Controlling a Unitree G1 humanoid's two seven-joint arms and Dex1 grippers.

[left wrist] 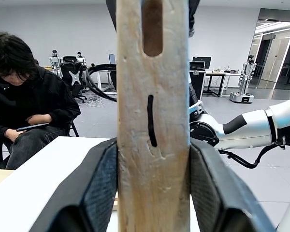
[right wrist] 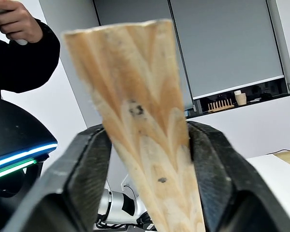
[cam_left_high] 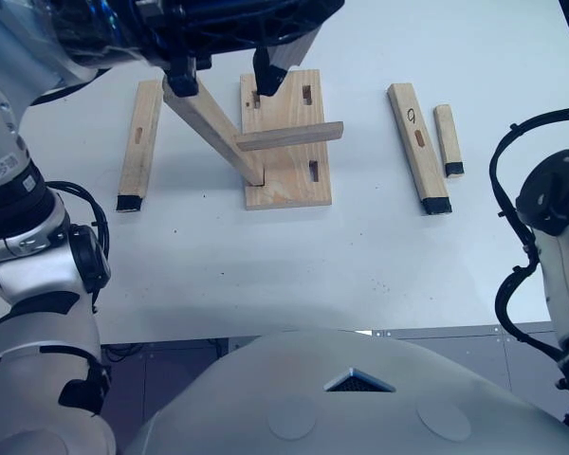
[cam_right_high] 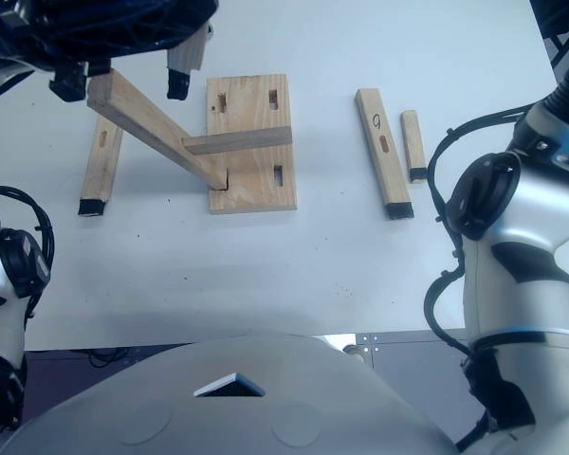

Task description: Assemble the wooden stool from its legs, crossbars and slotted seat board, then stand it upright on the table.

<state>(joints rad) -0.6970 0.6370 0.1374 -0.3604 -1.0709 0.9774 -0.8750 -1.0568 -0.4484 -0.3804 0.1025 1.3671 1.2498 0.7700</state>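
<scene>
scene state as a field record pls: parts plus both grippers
seat board: flat on the table, slots up
standing leg: upright, lower end in the board's near left corner slot
crossbar: sticks sideways out of the standing leg, over the board
left gripper: shut on another leg, held in the air
right gripper: shut on a wooden piece
plain leg: flat, left of the board
marked leg, short bar: flat, right of the board
stage: stool not assembled

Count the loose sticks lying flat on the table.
3: a stick left of the board, a long stick right of it, a short stick farther right. Others may be hidden.
</scene>
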